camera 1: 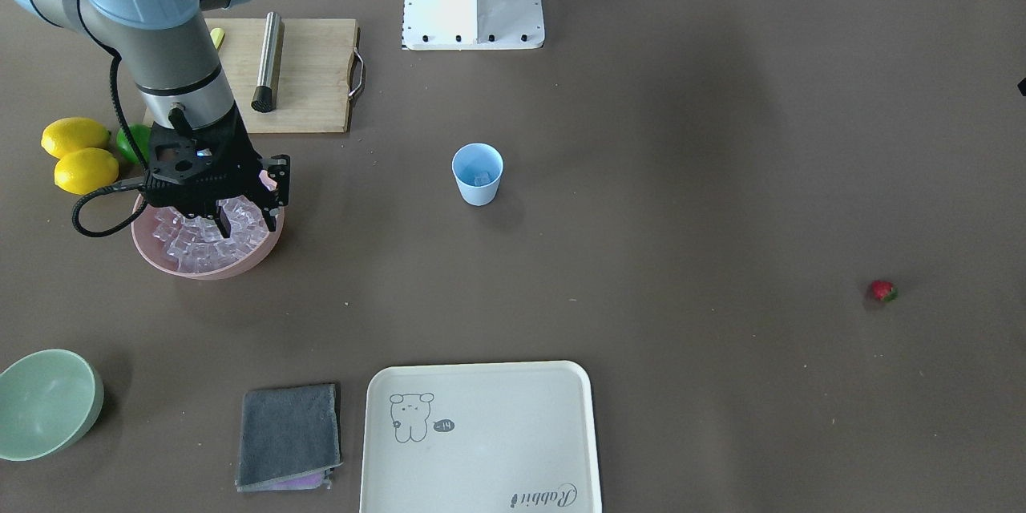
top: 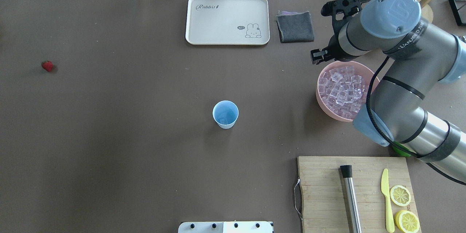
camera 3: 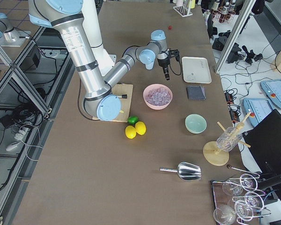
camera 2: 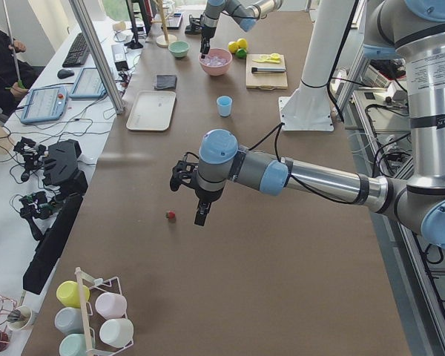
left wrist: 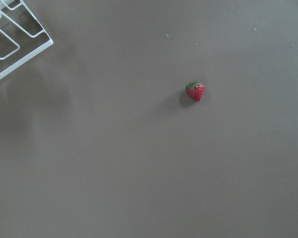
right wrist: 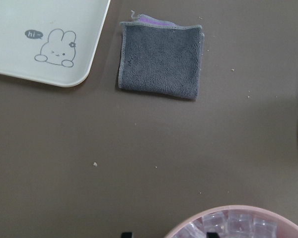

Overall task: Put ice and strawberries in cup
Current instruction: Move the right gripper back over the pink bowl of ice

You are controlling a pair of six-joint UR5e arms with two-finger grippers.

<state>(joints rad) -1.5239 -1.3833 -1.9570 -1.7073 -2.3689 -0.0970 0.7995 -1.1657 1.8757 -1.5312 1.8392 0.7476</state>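
The light-blue cup (camera 1: 478,174) stands mid-table with one ice cube in it; it also shows in the overhead view (top: 225,114). More ice (top: 342,89) fills a pink bowl (camera 1: 210,270). My right gripper (camera 1: 250,208) hangs open and empty just above the ice, at the bowl's rim nearest the tray. The strawberry (camera 1: 882,290) lies alone on the table far from the cup, and in the left wrist view (left wrist: 195,91) it is right of centre. My left gripper (camera 2: 202,216) hangs well above the table beside the strawberry (camera 2: 170,215); I cannot tell whether it is open.
A cream tray (top: 227,20) and a grey cloth (top: 295,26) lie beyond the cup. A cutting board (top: 355,193) holds a metal muddler, a yellow knife and lemon halves. Two lemons (camera 1: 80,154), a lime and a pale green bowl (camera 1: 46,405) are near the pink bowl.
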